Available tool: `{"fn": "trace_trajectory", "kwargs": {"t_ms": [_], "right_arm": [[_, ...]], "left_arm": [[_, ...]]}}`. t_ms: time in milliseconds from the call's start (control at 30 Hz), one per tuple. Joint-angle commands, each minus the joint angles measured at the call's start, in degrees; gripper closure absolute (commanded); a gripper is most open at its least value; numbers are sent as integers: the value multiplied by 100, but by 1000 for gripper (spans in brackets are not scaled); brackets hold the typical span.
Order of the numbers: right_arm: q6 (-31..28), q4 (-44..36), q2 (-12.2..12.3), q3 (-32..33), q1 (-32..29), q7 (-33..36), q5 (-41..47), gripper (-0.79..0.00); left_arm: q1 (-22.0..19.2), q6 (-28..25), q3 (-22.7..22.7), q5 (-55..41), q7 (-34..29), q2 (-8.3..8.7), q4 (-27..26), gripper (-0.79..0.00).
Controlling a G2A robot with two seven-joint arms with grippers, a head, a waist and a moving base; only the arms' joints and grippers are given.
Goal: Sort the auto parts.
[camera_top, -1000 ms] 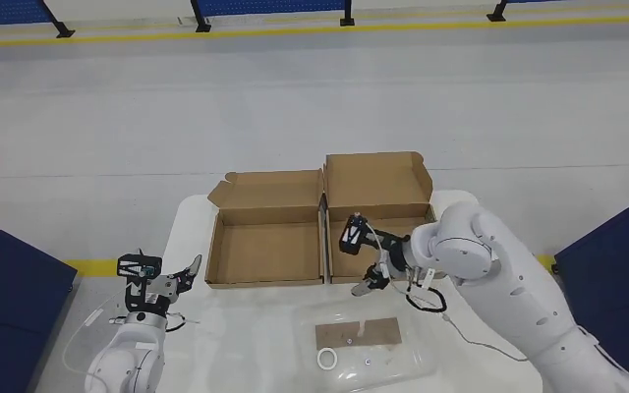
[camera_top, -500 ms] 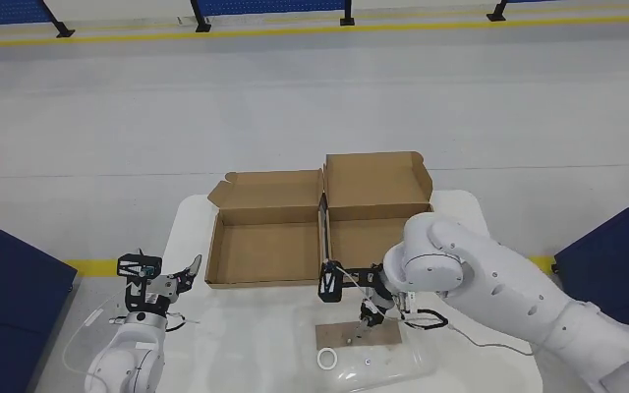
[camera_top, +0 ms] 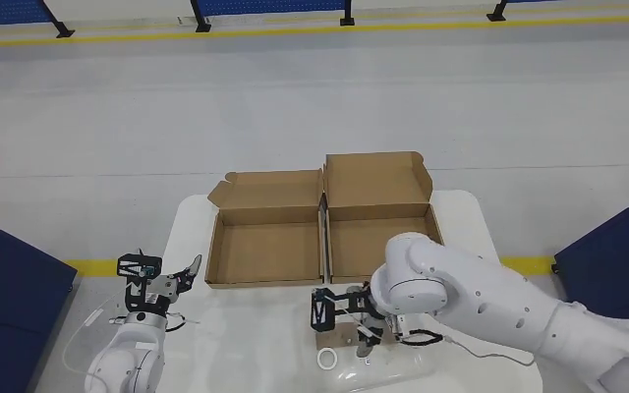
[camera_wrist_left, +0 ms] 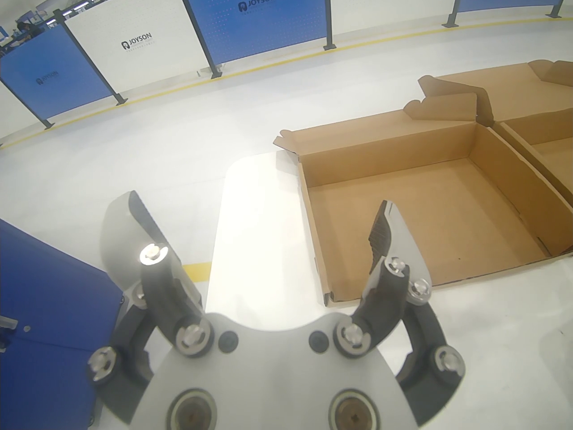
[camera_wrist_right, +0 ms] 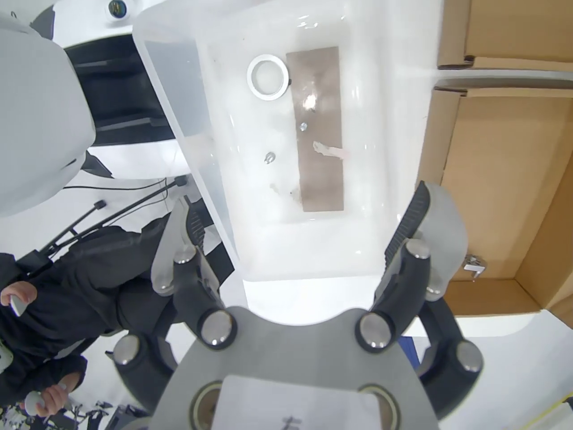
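Shows right gripper (camera_wrist_right: 303, 201) spread wide, empty, over clear bin (camera_wrist_right: 179, 91) holding white ring (camera_wrist_right: 250, 78) at table (camera_top: 246, 324) front edge, left gripper (camera_wrist_left: 258, 203) likewise wide at left edge.

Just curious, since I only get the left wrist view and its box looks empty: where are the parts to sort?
Observer: In a clear bin on the table, on the robot's side of the boxes.
Operator: What's inside?
Observer: A white ring, some small metal bits and a brown card.
Operator: Is the other claw holding anything?
Observer: No, the right claw is open and empty above the bin.
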Motion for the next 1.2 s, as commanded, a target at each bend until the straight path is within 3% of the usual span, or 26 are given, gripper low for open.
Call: {"fn": "trace_trajectory", "kwargs": {"t_ms": [0, 133, 567, 1167], "right_arm": [[29, 47, -45, -284, 219, 28, 135, -785], [42, 145, -152, -805, 607, 42, 392, -785], [60, 114, -196, -832, 625, 61, 462, -785], [53, 854, -760, -832, -350, 52, -407, -785]], "left_arm": [[0, 0, 0, 0, 0, 0, 0, -785], [0, 0, 0, 0, 0, 0, 0, -785], [0, 0, 0, 0, 0, 0, 0, -785], [0, 0, 0, 0, 0, 0, 0, -785]]}}
